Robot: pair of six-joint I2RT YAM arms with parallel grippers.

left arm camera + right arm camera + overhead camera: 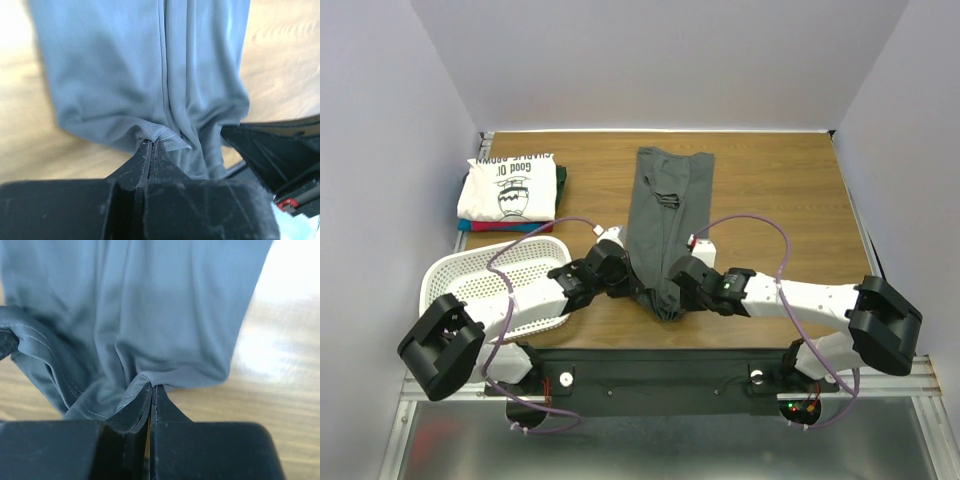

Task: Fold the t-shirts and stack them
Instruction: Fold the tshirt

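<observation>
A dark charcoal-grey t-shirt [665,215] lies as a long narrow strip down the middle of the table, its near end bunched between the two arms. My left gripper [633,283] is shut on that near hem from the left; the wrist view shows the hem [159,134] pinched at the fingertips [151,144]. My right gripper [672,285] is shut on the same end from the right, cloth [140,382] caught at its tips [151,388]. A white t-shirt [512,187] with dark print tops a folded stack at the back left, red and blue edges [500,226] showing beneath.
A white perforated basket [495,280] stands at the near left, beside the left arm. Bare wooden tabletop [790,200] lies right of the grey shirt. Pale walls close in the back and both sides.
</observation>
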